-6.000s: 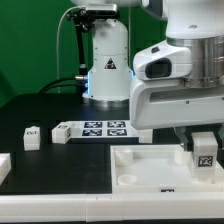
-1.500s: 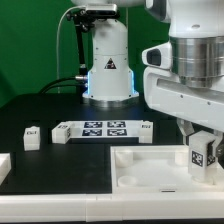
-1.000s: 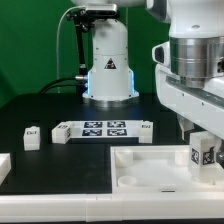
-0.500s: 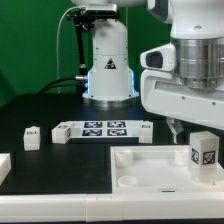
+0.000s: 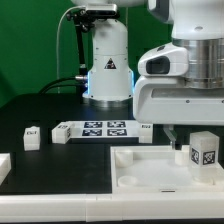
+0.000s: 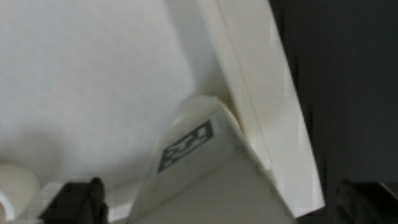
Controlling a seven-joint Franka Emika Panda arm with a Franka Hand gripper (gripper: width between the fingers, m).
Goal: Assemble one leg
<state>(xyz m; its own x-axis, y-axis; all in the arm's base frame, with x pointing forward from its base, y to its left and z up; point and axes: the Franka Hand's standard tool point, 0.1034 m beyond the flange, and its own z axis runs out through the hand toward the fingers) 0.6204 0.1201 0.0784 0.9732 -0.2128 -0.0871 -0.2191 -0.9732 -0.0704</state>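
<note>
Gripper [image 6: 222, 203] spread wide, fingertips apart from the leg [image 5: 205, 152], grasping nothing. Leg stands upright on the white panel [image 5: 150, 168], at its corner on the exterior view's right. Marker board [image 5: 100, 129] lies behind the panel.

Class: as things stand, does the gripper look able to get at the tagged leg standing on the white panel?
Probably yes: the gripper hangs open close over the leg, and nothing lies between them on the panel.

Tagged white leg [image 6: 192, 146] beside the rim of the white panel [image 6: 89, 80], tool [image 6: 228, 203] fingertips [image 6: 80, 200] spread wide
</note>
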